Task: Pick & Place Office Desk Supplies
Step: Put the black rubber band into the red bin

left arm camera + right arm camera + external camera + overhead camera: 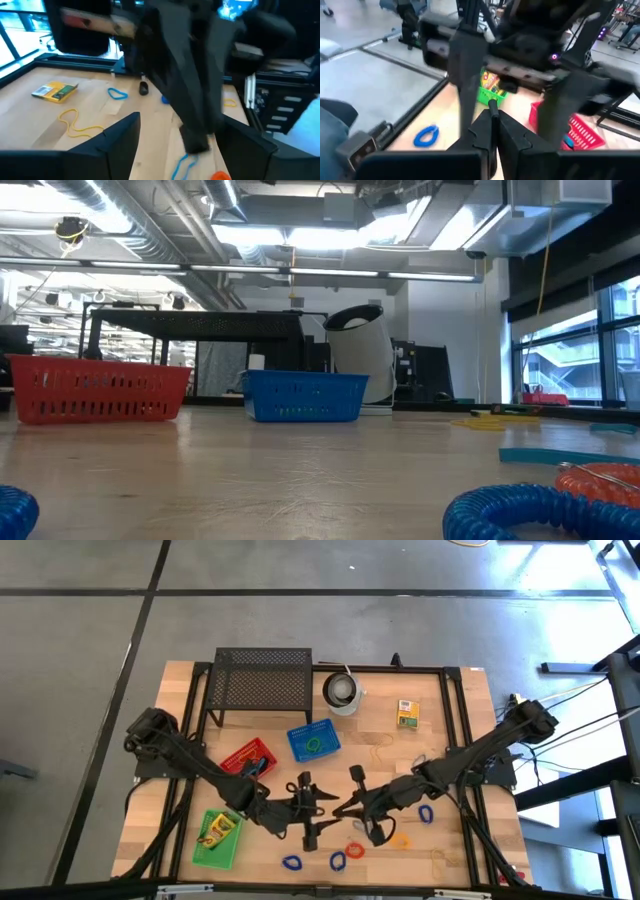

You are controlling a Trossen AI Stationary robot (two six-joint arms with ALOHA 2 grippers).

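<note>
High view: left gripper (322,802) released, right gripper (343,808) clenched, nearly touching mid-table.

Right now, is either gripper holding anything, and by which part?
Left gripper open, empty; right gripper shut, a small dark bit at its tips, unidentifiable.

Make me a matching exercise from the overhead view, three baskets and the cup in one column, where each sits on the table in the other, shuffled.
Things:
1. red basket
2. blue basket
3. green basket
4. white cup

Places:
A. near the table's front left corner, holding a yellow-and-green box
B. beside the black mesh stand, at the back of the table
C. mid-table, just right of the red one, with a green loop inside
D. left of the blue one, close by the left arm

Pairs: 1-D, 2-C, 3-A, 4-B
</note>
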